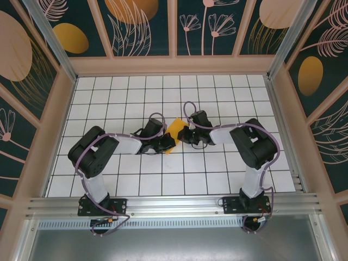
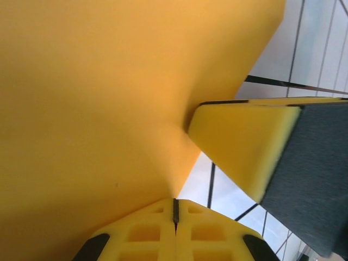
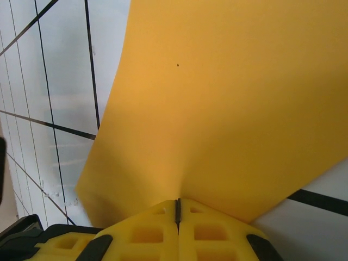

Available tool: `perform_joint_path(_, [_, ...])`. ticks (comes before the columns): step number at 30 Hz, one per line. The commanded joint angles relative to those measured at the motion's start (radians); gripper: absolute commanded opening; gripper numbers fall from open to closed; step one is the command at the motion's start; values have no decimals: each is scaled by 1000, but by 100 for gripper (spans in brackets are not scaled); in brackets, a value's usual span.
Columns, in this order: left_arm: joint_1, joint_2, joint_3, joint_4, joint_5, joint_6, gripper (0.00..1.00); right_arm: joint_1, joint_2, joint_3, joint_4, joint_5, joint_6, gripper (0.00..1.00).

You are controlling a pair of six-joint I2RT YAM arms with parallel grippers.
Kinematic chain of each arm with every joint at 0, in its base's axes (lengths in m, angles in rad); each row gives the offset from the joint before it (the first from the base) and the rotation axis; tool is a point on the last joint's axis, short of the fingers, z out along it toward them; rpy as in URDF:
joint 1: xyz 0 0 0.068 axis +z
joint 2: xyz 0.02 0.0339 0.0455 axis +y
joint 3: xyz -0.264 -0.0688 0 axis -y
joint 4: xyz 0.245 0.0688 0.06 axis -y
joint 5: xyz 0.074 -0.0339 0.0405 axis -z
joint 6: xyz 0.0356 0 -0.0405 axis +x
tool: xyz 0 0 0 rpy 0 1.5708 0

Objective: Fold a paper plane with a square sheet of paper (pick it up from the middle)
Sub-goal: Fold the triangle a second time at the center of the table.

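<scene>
Looking down into a booth of dark walls (image 1: 32,65) painted with pale leaves and orange ovals, with pinkish framing running between the panels. Spreading across the bottom of it, a white counter (image 1: 109,92) ruled with a dark grid, and an aluminium rail (image 1: 174,204) running along the near edge. Reaching inward from that rail, the black left arm (image 1: 95,155) and right arm (image 1: 253,144), bending toward each other and meeting near the middle of the counter. Sitting between them, the square sheet of paper (image 1: 175,129) (image 2: 109,109) (image 3: 228,109), orange-yellow and tilting rather than lying flat; unclear whether touching the counter at its lower corner. Clenching on one edge of the sheet, the left end effector (image 1: 165,142) (image 2: 175,205), its yellow fingers pressing together. Gripping the sheet from the opposite side, the right end effector (image 1: 189,135) (image 3: 178,205), pinching just as tightly. Showing just beside the paper in the left wrist view, another yellow finger (image 2: 244,147) with a dark grey side.
</scene>
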Motion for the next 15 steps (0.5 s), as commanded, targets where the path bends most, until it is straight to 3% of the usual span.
perform_joint_path(1, [-7, 17, 27, -52, -31, 30, 0, 9, -9, 18, -15, 1, -42, 0])
perform_joint_path(8, [-7, 20, 27, -85, -59, 37, 0, 21, -24, 25, -48, -59, -88, 0])
perform_joint_path(15, [-7, 26, 9, -100, -54, 24, 0, 5, 20, 65, -146, 31, -125, 0])
